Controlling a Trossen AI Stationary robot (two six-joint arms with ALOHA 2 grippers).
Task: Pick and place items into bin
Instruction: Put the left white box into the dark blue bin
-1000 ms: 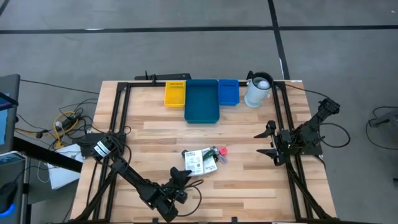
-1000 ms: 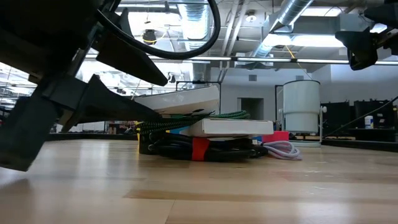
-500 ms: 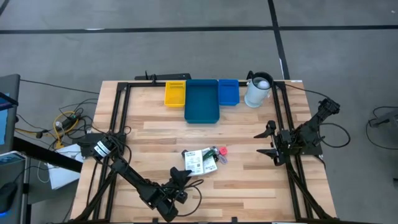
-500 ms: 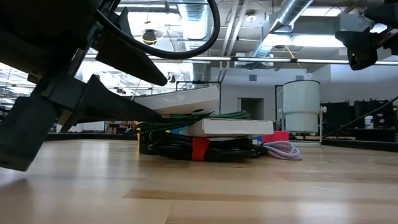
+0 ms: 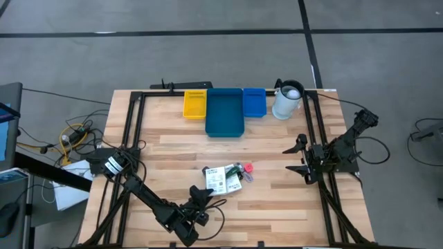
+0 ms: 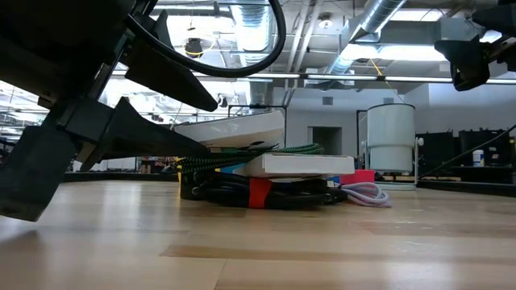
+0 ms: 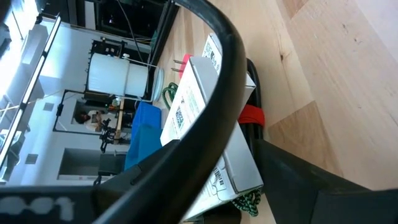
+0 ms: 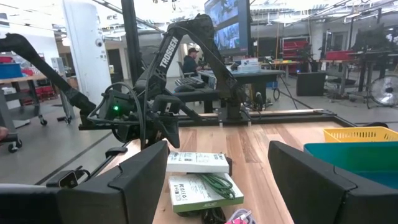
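Observation:
The items lie in one pile (image 5: 225, 178) at the table's middle near side: white printed packets (image 6: 298, 165), a coiled black cable with a red band (image 6: 258, 193), a green braided cord (image 6: 242, 159) and a pink round piece (image 5: 248, 167). My left gripper (image 5: 205, 194) stands open at the pile's near left corner, pointing into it. One finger (image 6: 181, 84) is above the near end of the tilted top packet (image 6: 238, 127) and the other (image 6: 161, 141) is below it. My right gripper (image 5: 299, 155) waits open near the right edge, facing the pile (image 8: 199, 180). My left gripper comes at the tilted top packet's near end (image 7: 233, 177) almost level, from the table's near left. The gap between its fingers is wider than the packet. Whether the lower finger (image 6: 189, 147) touches the packet's underside, I cannot tell.
A large blue bin (image 5: 224, 112) stands at the far middle, with a yellow bin (image 5: 194, 104) on its left and a small blue bin (image 5: 254, 102) on its right. A white jug (image 5: 287, 100) stands right of them. Bare wood lies between pile and bins.

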